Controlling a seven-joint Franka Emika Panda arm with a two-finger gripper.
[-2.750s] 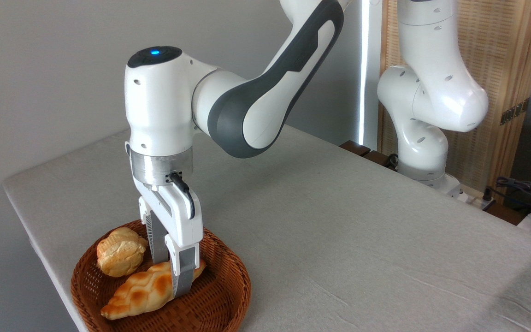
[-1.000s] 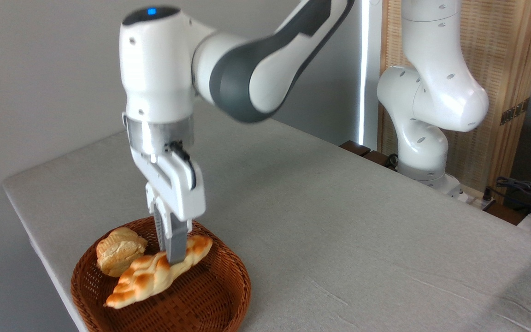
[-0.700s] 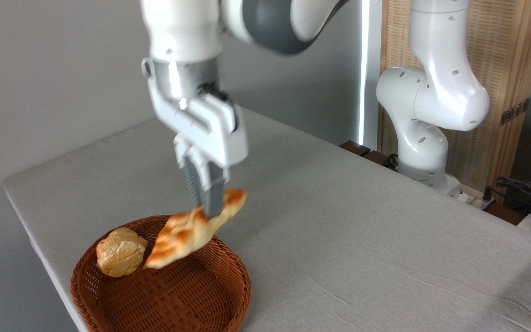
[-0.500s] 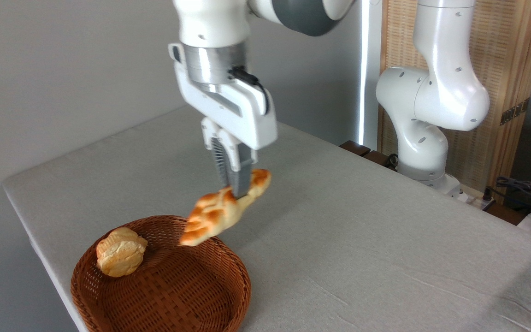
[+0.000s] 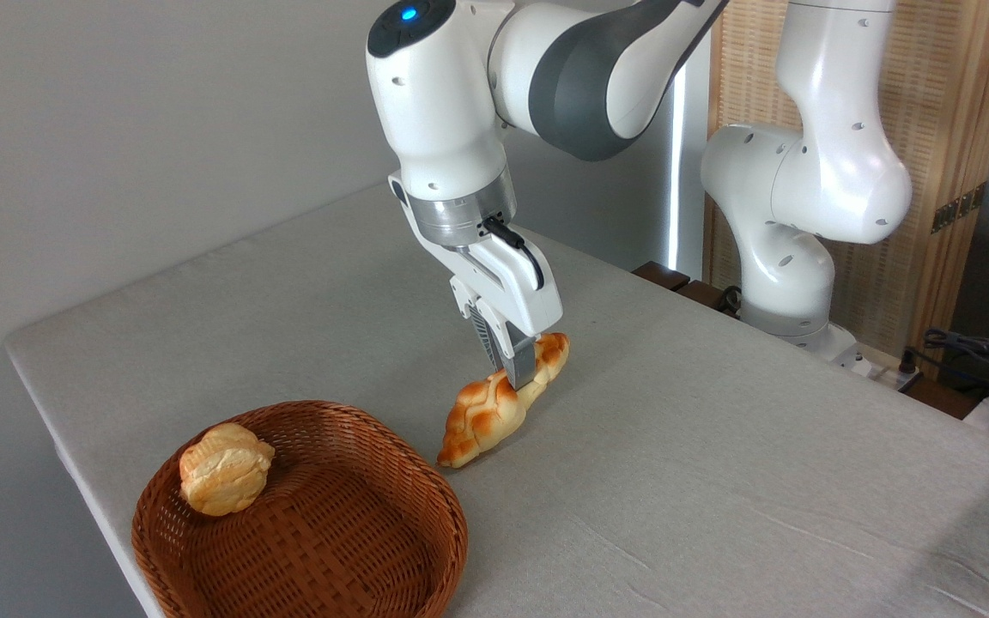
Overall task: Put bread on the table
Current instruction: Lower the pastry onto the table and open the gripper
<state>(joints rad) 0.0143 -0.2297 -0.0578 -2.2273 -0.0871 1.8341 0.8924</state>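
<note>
The bread (image 5: 494,408) is lying near the middle of the frame, slanting from its upper right tip down to its lower left tip, with that lower tip appearing to be touching the table (image 5: 675,481) just to the right of the basket (image 5: 409,549); whether the rest of the loaf is resting on the cloth or hanging slightly above it cannot be told. The gripper (image 5: 518,373) is reaching down from above and is clamping the loaf on its upper right part, its two fingers (image 5: 522,365) pressing together on the crust. The white arm (image 5: 443,103) is rising from there toward the top centre of the frame, a blue light glowing on its cap. The basket is sitting at the lower left, near the table's left edge, and is holding a small round bun (image 5: 224,468) against its left wall. The bun and the braided loaf are lying well apart.
</note>
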